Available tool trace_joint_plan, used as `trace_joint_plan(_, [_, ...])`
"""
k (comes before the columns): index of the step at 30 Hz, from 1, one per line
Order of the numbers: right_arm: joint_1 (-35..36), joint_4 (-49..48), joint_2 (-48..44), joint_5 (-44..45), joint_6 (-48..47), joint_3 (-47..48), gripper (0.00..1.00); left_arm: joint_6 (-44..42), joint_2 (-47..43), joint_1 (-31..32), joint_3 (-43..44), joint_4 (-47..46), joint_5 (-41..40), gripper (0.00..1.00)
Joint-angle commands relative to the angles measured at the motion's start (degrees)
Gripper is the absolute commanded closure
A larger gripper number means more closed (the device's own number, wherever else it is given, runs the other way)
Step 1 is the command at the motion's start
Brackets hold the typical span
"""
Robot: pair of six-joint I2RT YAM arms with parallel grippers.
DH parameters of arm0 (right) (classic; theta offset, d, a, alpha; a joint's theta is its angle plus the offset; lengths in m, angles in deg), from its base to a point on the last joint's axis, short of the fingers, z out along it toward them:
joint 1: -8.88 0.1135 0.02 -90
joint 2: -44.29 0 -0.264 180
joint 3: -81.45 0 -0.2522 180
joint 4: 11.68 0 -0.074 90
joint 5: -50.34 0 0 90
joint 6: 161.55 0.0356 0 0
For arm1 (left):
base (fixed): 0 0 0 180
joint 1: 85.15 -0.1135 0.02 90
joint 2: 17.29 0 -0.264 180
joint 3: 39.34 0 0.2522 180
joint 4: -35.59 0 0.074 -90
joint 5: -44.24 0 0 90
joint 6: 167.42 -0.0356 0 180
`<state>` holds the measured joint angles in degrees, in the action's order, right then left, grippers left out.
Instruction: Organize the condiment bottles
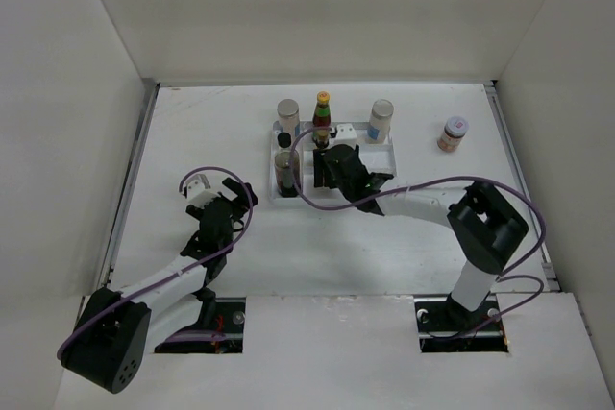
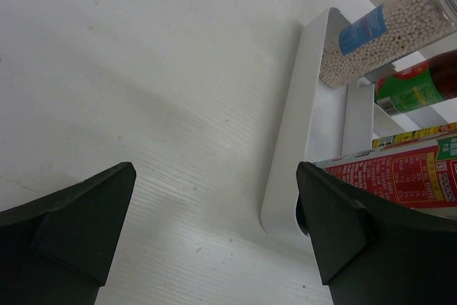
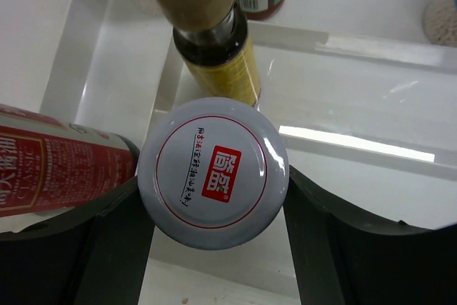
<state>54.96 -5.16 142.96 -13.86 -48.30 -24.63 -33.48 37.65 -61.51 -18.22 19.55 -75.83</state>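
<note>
My right gripper (image 1: 333, 164) hangs over the white divided tray (image 1: 377, 155), shut on a white-lidded jar (image 3: 212, 172) with a red logo; both fingers press the lid's sides. In the right wrist view a yellow-labelled bottle with a tan cap (image 3: 214, 41) stands just beyond the jar, and a red-labelled container (image 3: 50, 176) is at its left. The red sauce bottle with yellow cap (image 1: 322, 114), a silver-capped jar (image 1: 288, 115), a white-capped jar (image 1: 381, 120) and a dark bottle (image 1: 284, 166) stand in the tray. My left gripper (image 1: 226, 201) is open, left of the tray.
A pink-lidded jar (image 1: 453, 133) stands alone on the table, right of the tray. The left wrist view shows the tray's near corner (image 2: 300, 141), a jar of white beads (image 2: 378, 41) and a red label (image 2: 407, 176) close to the right finger. White walls enclose the table.
</note>
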Motion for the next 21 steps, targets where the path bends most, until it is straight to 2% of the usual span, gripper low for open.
trace_joint_plan(1, [1.5,-7.2,-0.3,0.8,0.9,4.4,0.48,0.5,-1.0,-0.2,-0.8,-2.6,0.4,0.0])
trace_joint_plan(7, [2.6,-6.8,1.7,0.5,2.5,2.5,0.42,0.6,-0.8,-0.2,-0.6,-2.6,0.4,0.0])
trace_joint_plan(9, [2.8,-6.9,1.4,0.3,3.5,1.5,0.31,0.6,-0.1,-0.2,-0.4,-2.6,0.4,0.0])
trace_joint_plan(11, [2.8,-7.1,0.6,0.0,3.7,0.8,0.16,0.6,-0.2,-0.3,-0.2,-2.3,0.4,0.0])
trace_joint_plan(13, [2.8,-6.6,-1.2,0.2,3.5,0.0,0.08,0.6,-0.5,-0.3,-0.6,-2.6,0.4,0.0])
trace_joint_plan(16, [2.2,-5.9,-5.9,0.5,3.3,-2.1,0.02,0.6,0.2,-0.2,-0.2,-2.6,0.4,0.0])
trace_joint_plan(21, [-4.1,-5.2,-19.0,1.8,3.4,-11.3,0.01,0.6,-0.4,-0.3,-0.5,-2.7,0.4,0.0])
